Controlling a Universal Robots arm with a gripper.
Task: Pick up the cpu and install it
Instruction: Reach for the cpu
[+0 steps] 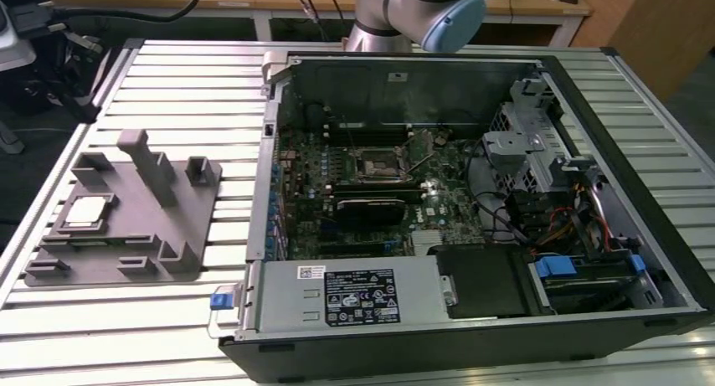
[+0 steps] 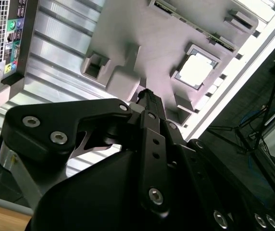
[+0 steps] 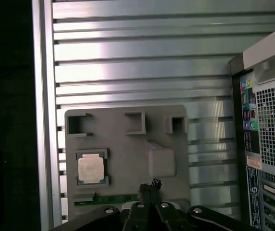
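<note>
1. The pincer (image 3: pixel 149 185) hangs above the grey fixture block (image 3: pixel 128 149). Its fingers are drawn narrow, tips nearly meeting, with nothing between them.
2. The cpu (image 3: pixel 90 168) lies below the pincer and off to one side of its tip, well apart from it. It rests flat in a shallow framed recess of the fixture block, silver top up.
3. That recess probably keeps the chip square and in a known spot, so it can be taken from straight above.
4. In the second wrist view the pincer (image 2: pixel 147 94) points down toward the middle of the fixture block (image 2: pixel 142 38), with the cpu (image 2: pixel 196 70) beyond its tip and untouched.
5. On the pincer's other side from the chip stands the computer case (image 3: pixel 272 120), on the same ribbed metal counter (image 3: pixel 128 48).
6. In the exterior view the case (image 1: pixel 447 352) lies on its side with the panel off. This likely turns the motherboard socket (image 1: pixel 378 164) upward for a descent from above.
7. The cpu (image 1: pixel 87 212) is in its fixture block (image 1: pixel 167 227) there, so picking up has not begun.
</note>
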